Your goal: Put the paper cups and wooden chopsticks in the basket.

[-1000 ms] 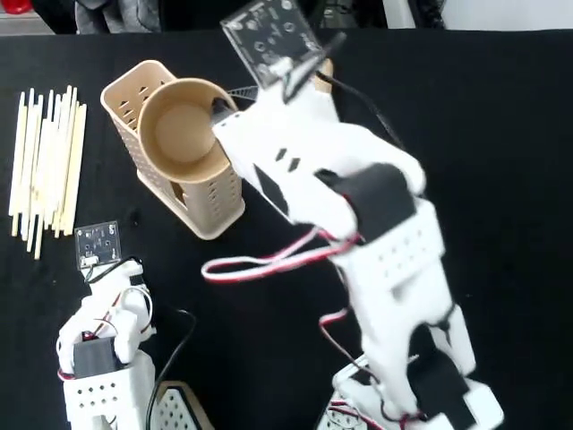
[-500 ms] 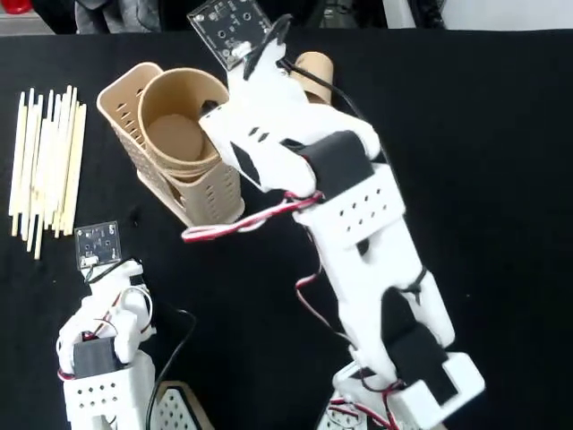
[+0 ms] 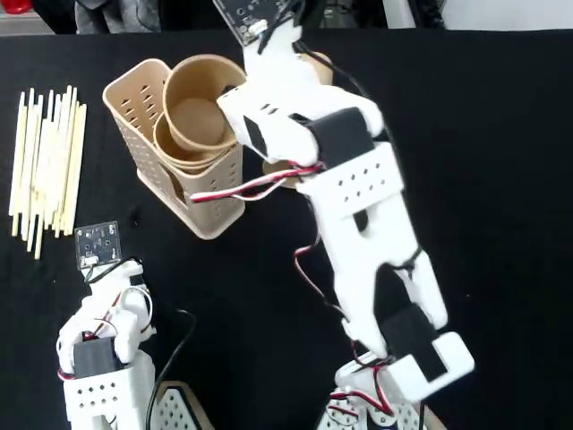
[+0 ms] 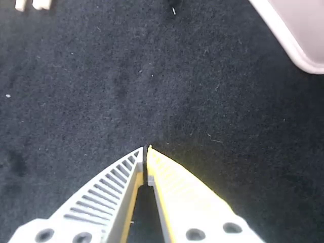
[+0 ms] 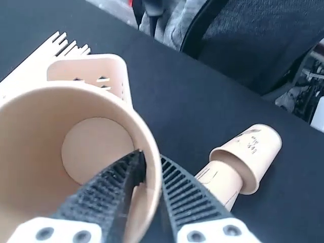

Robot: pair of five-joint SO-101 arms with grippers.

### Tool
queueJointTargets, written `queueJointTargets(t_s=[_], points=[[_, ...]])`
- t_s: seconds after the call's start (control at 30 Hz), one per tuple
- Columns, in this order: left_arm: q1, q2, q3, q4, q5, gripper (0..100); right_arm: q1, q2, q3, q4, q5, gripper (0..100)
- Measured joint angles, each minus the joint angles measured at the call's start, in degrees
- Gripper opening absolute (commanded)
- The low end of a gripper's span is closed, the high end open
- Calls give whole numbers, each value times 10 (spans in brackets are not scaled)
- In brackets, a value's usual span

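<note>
Near the table's far left corner, your right gripper [image 5: 149, 158] clamps the rim of a tan paper cup [image 5: 91, 152] tilted over the beige slotted plastic basket [image 3: 210, 202]. Level it over the stacked cups [image 3: 182, 152] inside, lower, then release. Your left gripper [image 4: 147, 150] sits closed, empty.

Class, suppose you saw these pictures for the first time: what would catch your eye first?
The right gripper pinches the rim of a paper cup at the mouth of the basket. Next, the wooden chopsticks lie in a row on the table, left of the basket.
</note>
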Motion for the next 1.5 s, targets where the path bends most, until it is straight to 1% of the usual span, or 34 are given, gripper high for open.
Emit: queueJointTargets(t_s=[0.07,0.3,0.37,0.43,0.47,0.53,0.6,0.7,0.77,0.8,0.87,0.93,1.0,1.07,1.33,1.5], points=[[0,0,0,0,0,30,-14,9,0,10,2,129],[0,0,0,0,0,30,-55,13,0,18,2,135],[0,0,0,0,0,30,-59,13,-4,19,2,139],[0,0,0,0,0,30,-59,13,-21,28,2,175],[0,0,0,0,0,30,-59,13,-38,39,2,189],[0,0,0,0,0,30,-53,13,-81,71,3,187],[0,0,0,0,0,30,-37,12,-135,111,19,180],[0,0,0,0,0,30,-26,3,-208,185,77,181],[0,0,0,0,0,30,-18,-9,-228,243,119,181],[0,0,0,0,0,30,-6,-15,-228,250,136,181],[0,0,0,0,0,30,30,-33,-189,251,170,181],[0,0,0,0,0,30,56,-53,-120,251,217,181],[0,0,0,0,0,30,62,-71,-31,251,262,181],[0,0,0,0,0,30,61,-93,64,243,285,182],[0,0,0,0,0,30,93,-233,416,27,339,184],[0,0,0,0,0,30,119,-292,598,-118,376,181]])
